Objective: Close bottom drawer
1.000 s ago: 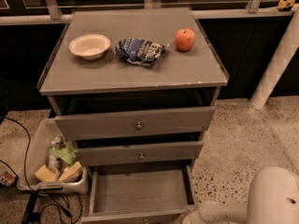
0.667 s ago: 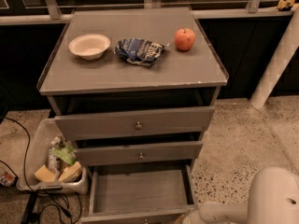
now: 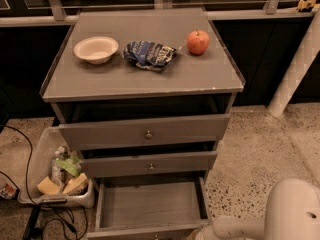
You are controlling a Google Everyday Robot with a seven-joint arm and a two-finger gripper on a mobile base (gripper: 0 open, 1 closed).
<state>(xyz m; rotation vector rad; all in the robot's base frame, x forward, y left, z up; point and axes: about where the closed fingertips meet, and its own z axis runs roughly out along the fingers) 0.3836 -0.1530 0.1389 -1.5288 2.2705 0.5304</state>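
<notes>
Bottom drawer (image 3: 150,203) stands pulled out at 6 o'clock, plank floor exposed. Pincer (image 3: 196,234) sits at 5 o'clock, by right end of drawer front; its state you cannot tell. Set contact square on front. Push straight toward 12 o'clock. Avoid skewing.

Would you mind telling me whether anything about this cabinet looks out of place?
The bottom drawer hangs pulled far out; the middle drawer and top drawer sit slightly ajar. A crumpled bag lies on top. The gripper is at the bottom drawer's front right corner.
</notes>
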